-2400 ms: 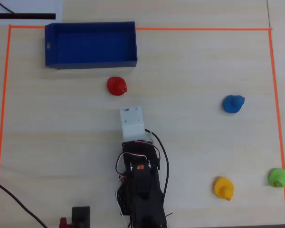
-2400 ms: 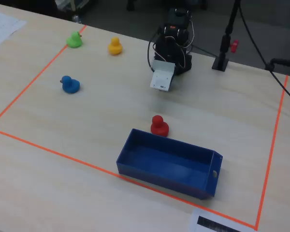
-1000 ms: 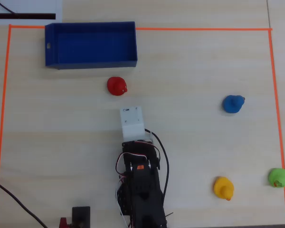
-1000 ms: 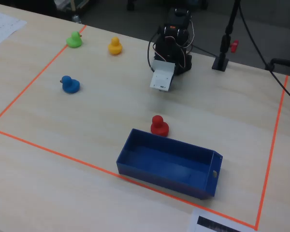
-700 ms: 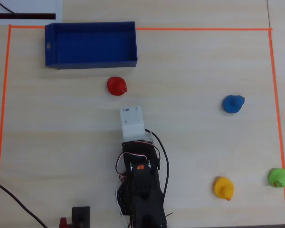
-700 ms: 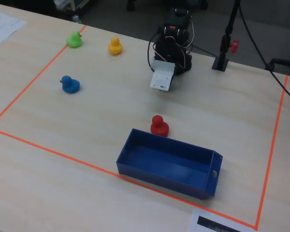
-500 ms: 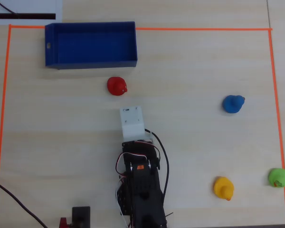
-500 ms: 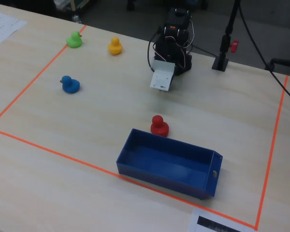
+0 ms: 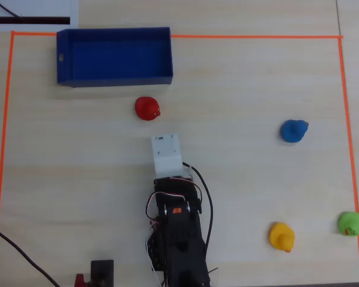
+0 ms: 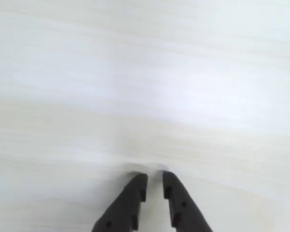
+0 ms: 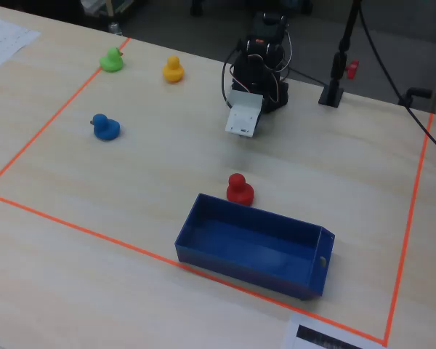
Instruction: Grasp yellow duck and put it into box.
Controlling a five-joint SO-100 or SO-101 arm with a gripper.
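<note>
Your yellow duck sits on the counter low at the right of the overhead view, with the green duck near it on the right by the orange tape and the blue duck farther up that side. In the fixed view the same yellow duck stands at the back, left of centre, beside the green duck, well apart from everything else. The box lies in the upper left corner of the overhead view, open and with nothing inside (the red duck rests just outside its near wall). Your arm is folded at the bottom centre, well away from the yellow duck. In the wrist view your fingers point at bare counter, nearly together with only a thin slit between the tips, pinching nothing.
</note>
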